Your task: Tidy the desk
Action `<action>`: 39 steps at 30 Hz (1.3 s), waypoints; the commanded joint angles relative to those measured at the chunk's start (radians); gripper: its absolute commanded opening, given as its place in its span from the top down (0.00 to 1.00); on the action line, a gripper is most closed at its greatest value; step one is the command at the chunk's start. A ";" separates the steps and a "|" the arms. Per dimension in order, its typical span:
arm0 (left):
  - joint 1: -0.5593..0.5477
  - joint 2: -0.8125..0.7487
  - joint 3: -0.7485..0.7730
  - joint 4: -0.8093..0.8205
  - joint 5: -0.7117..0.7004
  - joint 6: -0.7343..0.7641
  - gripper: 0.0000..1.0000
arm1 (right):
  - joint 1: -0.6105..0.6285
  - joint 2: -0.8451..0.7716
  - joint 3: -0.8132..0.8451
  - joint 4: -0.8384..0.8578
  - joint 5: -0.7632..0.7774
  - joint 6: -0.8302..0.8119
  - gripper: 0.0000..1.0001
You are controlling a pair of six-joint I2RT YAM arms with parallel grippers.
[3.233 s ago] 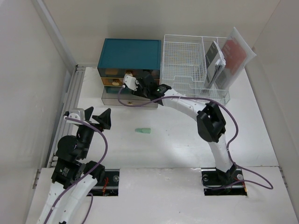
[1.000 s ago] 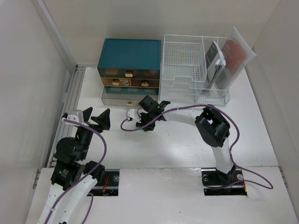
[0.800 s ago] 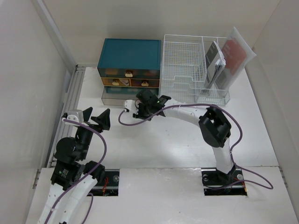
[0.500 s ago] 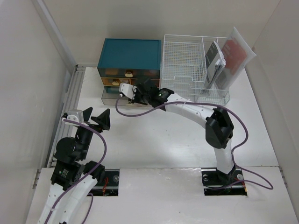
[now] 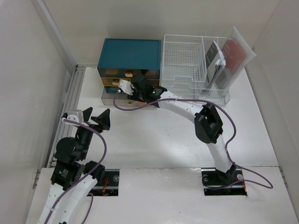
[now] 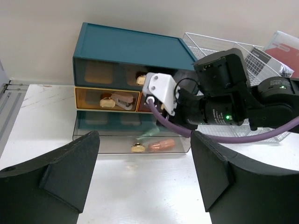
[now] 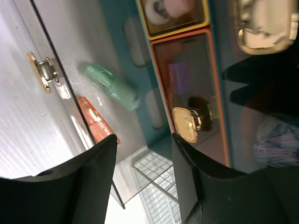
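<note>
The desk (image 5: 154, 140) fills the view as a white top; at its far edge the teal drawer box (image 5: 130, 52) has its clear bottom drawer (image 6: 117, 145) pulled out, a green capped piece (image 7: 112, 86) and an orange one (image 7: 96, 122) lying loose inside. The right gripper (image 7: 142, 140) hangs just over that drawer, fingers spread with nothing between them, likely because small strays belong there, while the left gripper (image 6: 145, 140) hovers near its base, spread wide and empty. Beside the box, the wire rack (image 5: 182, 56) holds a notebook (image 5: 214, 60) upright.
</note>
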 commanded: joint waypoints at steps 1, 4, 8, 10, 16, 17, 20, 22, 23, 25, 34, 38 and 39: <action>-0.003 -0.016 0.002 0.036 -0.003 0.008 0.24 | -0.005 -0.084 0.002 0.048 -0.021 0.031 0.44; -0.003 -0.016 0.002 0.036 -0.003 0.008 0.24 | -0.005 -0.127 -0.022 0.034 -0.082 0.040 0.58; -0.003 -0.016 -0.007 0.036 -0.003 0.008 0.24 | -0.014 -0.145 -0.033 -0.070 -0.358 0.043 0.99; -0.003 -0.016 -0.007 0.036 -0.003 0.008 0.24 | -0.024 -0.123 -0.004 -0.154 -0.438 0.043 1.00; -0.003 -0.016 -0.007 0.036 -0.003 0.008 0.24 | -0.057 0.019 0.128 -0.401 -0.718 -0.040 1.00; -0.003 -0.016 -0.007 0.036 -0.003 0.008 0.24 | -0.057 0.019 0.128 -0.402 -0.718 -0.040 1.00; -0.003 -0.016 -0.007 0.036 -0.003 0.008 0.24 | -0.057 0.029 0.104 -0.313 -0.644 -0.009 1.00; -0.003 -0.016 -0.007 0.036 -0.003 0.008 0.24 | -0.057 0.038 0.093 -0.271 -0.560 0.037 1.00; -0.003 -0.016 -0.007 0.036 -0.003 0.008 0.24 | -0.057 0.039 0.093 -0.256 -0.528 0.052 1.00; -0.003 -0.016 -0.007 0.036 -0.003 0.008 0.24 | -0.057 0.078 0.116 -0.247 -0.479 0.081 1.00; -0.003 -0.016 -0.007 0.036 -0.003 0.008 0.24 | -0.057 0.106 0.065 -0.017 -0.137 0.167 1.00; -0.003 -0.016 -0.007 0.036 -0.012 0.008 0.24 | -0.057 0.124 0.065 0.036 -0.014 0.167 1.00; -0.003 -0.016 -0.007 0.036 -0.012 0.008 0.24 | -0.057 0.138 0.065 0.045 -0.003 0.167 1.00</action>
